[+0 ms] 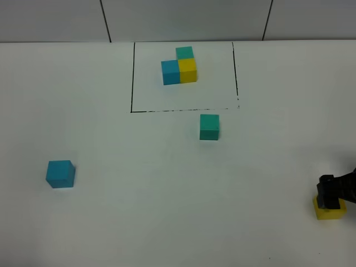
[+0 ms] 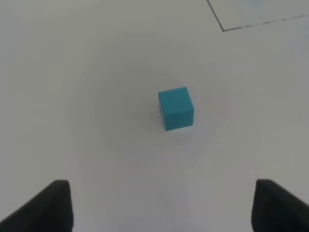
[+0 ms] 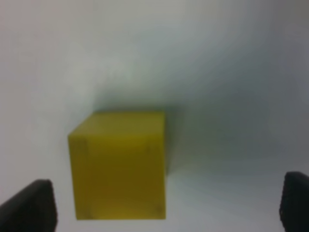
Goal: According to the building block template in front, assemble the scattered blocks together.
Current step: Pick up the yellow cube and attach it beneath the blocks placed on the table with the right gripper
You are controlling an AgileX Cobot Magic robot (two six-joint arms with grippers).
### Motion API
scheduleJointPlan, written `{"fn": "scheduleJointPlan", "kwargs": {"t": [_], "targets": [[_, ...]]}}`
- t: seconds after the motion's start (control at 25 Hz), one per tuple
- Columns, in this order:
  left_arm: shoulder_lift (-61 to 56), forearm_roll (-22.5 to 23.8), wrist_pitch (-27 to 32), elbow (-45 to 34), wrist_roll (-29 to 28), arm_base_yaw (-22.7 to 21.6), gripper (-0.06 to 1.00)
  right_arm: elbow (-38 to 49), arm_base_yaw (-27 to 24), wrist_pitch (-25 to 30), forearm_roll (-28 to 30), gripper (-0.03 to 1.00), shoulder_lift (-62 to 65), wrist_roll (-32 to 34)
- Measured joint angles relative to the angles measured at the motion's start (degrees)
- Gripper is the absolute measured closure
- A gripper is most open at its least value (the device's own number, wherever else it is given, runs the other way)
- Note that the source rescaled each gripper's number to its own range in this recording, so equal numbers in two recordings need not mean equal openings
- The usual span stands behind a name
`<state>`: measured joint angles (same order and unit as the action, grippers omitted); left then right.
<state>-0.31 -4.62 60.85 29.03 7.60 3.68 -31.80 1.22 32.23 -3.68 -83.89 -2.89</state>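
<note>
Building block template [image 1: 179, 68]: black-framed, 12 o'clock on counter [image 1: 139, 222].
Teal-green cube [image 1: 209, 127]: centre, just outside frame.
Sky-blue cube [image 1: 60, 173]: 8 o'clock, ahead of left end effector [image 2: 161, 208], spread.
Yellow cube [image 1: 329, 210]: 4 o'clock, between right end effector [image 3: 163, 205] jaws, spread, not pinching.

Framed template [image 1: 179, 65]; scattered blocks [image 1: 209, 127] well apart

A yellow cube [image 3: 118, 166] on the white worktop [image 3: 217, 72], seen close and blurred.
It sits between two dark fingers [image 3: 31, 205] spread wide apart, nearer one of them, with neither touching it.
</note>
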Motion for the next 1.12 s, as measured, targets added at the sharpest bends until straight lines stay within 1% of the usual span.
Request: {"fn": "scheduleJointPlan", "kwargs": {"t": [0.32,0.44,0.56,0.6,0.68,0.72,0.76,0.8,0.84,0.92,1.0,1.08,1.12], "targets": [[0.0,0.0,0.0,0.0,0.0,0.0,0.09,0.0,2.56,-2.72,-0.8,0.15,-2.58,-0.43],[0.0,0.0,0.0,0.0,0.0,0.0,0.09,0.0,2.56,-3.06,-1.5,0.18,-4.28,-0.43],[0.0,0.0,0.0,0.0,0.0,0.0,0.09,-0.05,2.75,-3.8,-2.55,0.25,-6.66,-0.48],[0.0,0.0,0.0,0.0,0.0,0.0,0.09,-0.05,2.89,-4.08,-2.69,0.29,-7.42,-0.48],[0.0,0.0,0.0,0.0,0.0,0.0,0.09,-0.05,2.95,-4.58,-3.31,0.42,-8.39,-0.48],[0.0,0.0,0.0,0.0,0.0,0.0,0.09,-0.05,2.95,-4.64,-3.73,0.54,-8.73,-0.6],[0.0,0.0,0.0,0.0,0.0,0.0,0.09,-0.05,2.95,-4.77,-4.13,0.7,-8.87,-0.62],[0.0,0.0,0.0,0.0,0.0,0.0,0.09,-0.05,2.95,-4.82,-4.5,0.91,-8.88,-0.62],[0.0,0.0,0.0,0.0,0.0,0.0,0.09,-0.05,2.95,-4.93,-4.87,0.96,-8.88,-0.62],[0.0,0.0,0.0,0.0,0.0,0.0,0.09,-0.05,3.59,-4.79,-5.22,0.95,-8.59,-0.57],[0.0,0.0,0.0,0.0,0.0,0.0,0.09,-0.12,5.46,-3.72,-5.43,0.95,-7.9,-0.45],[0.0,0.0,0.0,0.0,0.0,0.0,0.09,-1.25,7.91,-1.34,-5.6,0.95,-7.27,1.72],[0.0,0.0,0.0,0.0,0.0,0.0,0.09,-2.2,9.66,-0.49,-5.85,0.95,-7.21,4.18]]}}
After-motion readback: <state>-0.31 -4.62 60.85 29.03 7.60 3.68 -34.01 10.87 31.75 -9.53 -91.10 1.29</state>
